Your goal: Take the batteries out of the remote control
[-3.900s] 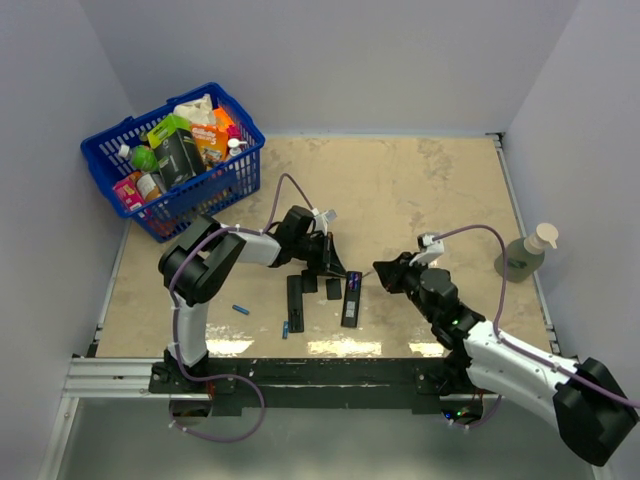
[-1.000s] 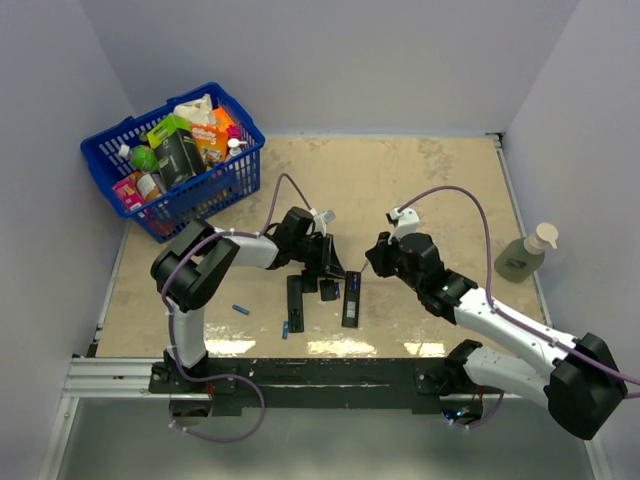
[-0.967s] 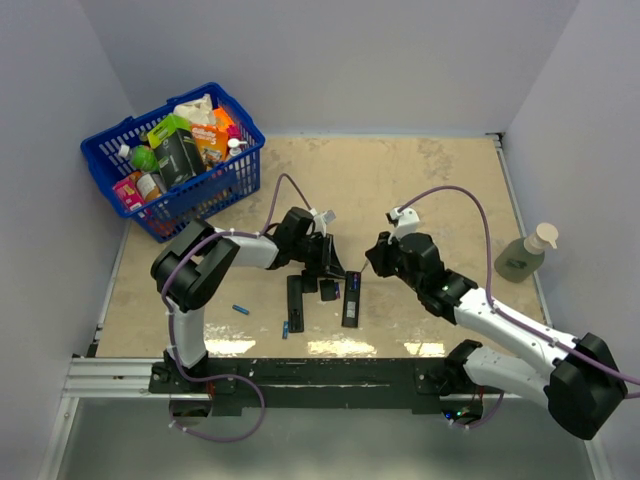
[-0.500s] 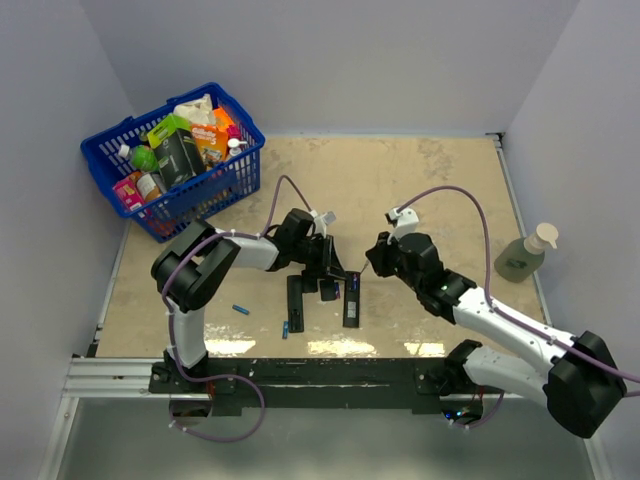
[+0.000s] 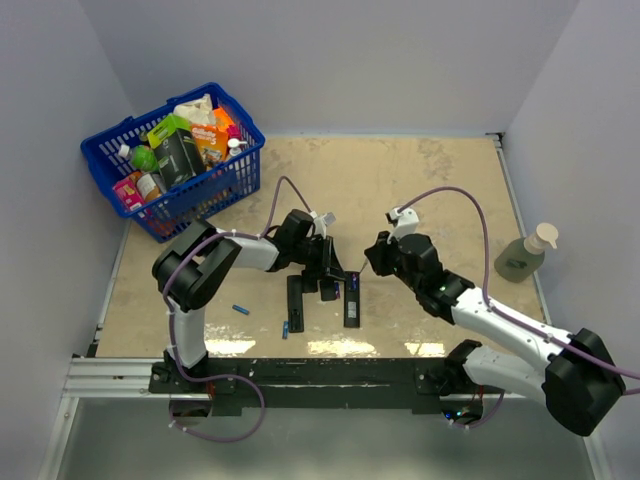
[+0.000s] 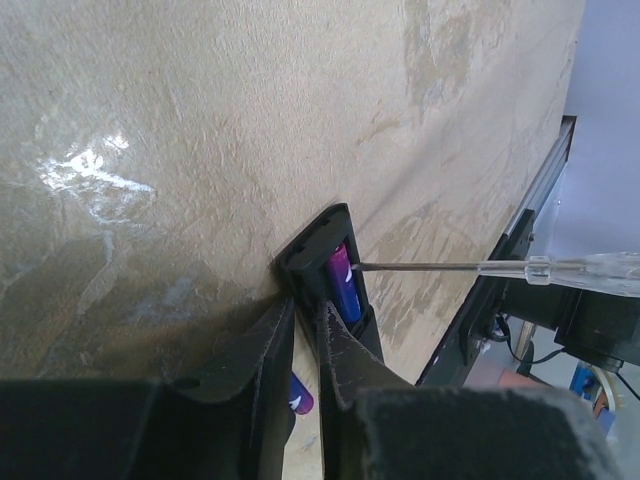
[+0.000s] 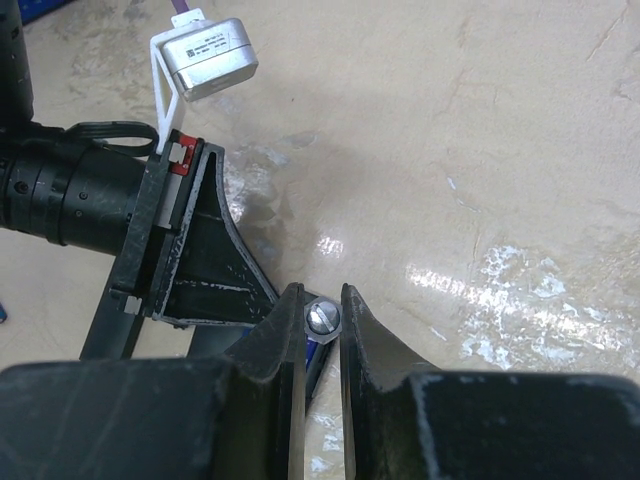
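left jaws nearly together pinching side wall of open remote (image 6: 318,232), right jaws clamped on screwdriver (image 6: 540,268), its tip touching blue-purple battery (image 6: 342,285) seated in remote, two loose batteries (image 5: 241,309) on table (image 5: 400,190) near left arm

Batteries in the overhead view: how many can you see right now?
3. One battery lies loose on the table; another battery beside the left remote's near end; a third battery inside the right remote. More may be hidden there.
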`<state>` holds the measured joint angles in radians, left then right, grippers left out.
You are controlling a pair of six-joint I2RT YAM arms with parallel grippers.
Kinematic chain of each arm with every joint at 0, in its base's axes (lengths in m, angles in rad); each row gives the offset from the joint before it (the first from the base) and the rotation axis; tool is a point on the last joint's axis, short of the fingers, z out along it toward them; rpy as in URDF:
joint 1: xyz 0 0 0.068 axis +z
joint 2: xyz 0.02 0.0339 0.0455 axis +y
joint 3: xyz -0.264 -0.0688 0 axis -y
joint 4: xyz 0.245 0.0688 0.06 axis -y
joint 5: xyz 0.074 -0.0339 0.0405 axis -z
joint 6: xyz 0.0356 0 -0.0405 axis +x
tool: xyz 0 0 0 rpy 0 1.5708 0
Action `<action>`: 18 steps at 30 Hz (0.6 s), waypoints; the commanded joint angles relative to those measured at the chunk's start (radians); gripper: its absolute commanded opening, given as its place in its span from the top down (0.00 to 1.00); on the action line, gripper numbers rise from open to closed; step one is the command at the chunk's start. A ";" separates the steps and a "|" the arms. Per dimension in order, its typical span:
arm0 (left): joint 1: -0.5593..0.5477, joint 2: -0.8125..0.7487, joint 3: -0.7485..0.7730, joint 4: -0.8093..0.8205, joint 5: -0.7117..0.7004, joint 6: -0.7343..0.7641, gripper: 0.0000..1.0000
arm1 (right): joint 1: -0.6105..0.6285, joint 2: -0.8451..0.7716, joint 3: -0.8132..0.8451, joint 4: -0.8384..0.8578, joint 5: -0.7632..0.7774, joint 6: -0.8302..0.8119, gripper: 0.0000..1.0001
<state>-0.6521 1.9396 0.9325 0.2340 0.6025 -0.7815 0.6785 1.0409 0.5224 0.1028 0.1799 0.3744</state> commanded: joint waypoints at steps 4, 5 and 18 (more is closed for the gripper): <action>-0.015 0.015 -0.011 0.067 0.019 -0.019 0.81 | 0.013 0.022 -0.056 0.034 -0.045 0.067 1.00; -0.017 0.015 -0.011 0.065 0.019 -0.021 0.81 | 0.024 0.021 -0.061 0.035 -0.028 0.070 1.00; -0.027 0.012 -0.014 0.082 0.020 -0.038 0.82 | 0.102 -0.007 -0.107 0.100 0.018 0.048 1.00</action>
<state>-0.6525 1.9430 0.9226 0.2588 0.6056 -0.8043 0.7380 1.0142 0.4328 0.2512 0.2474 0.3973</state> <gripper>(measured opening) 0.187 0.149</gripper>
